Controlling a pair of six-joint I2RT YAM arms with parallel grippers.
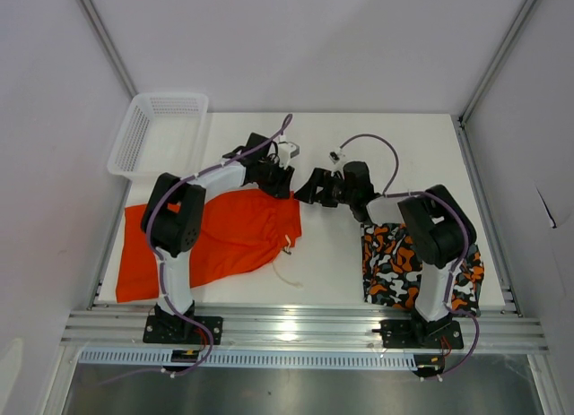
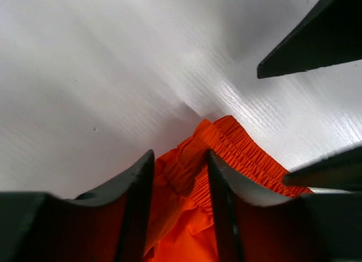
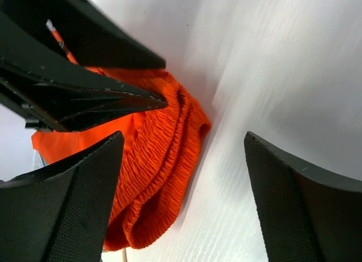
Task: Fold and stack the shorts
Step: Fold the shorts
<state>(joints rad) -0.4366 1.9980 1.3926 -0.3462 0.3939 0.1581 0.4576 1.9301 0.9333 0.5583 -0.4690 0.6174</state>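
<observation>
The plain orange shorts [image 1: 229,240] lie flat on the left of the table, with the waistband [image 2: 243,151] toward the middle. My left gripper [image 1: 280,177] is low over the waistband's far corner. Its jaws [image 2: 180,183] are partly open, and bunched orange cloth lies loosely between them. My right gripper [image 1: 309,189] faces it from the right, open wide [image 3: 184,183]. The gathered waistband [image 3: 164,160] sits beside its left finger, partly between the pads. The patterned shorts [image 1: 395,263] lie folded at the near right, partly under the right arm.
A white mesh basket [image 1: 134,137] stands at the back left corner. A white drawstring [image 1: 285,276] trails onto the table near the orange shorts. The two grippers are close together at mid-table. Enclosure walls rise on three sides.
</observation>
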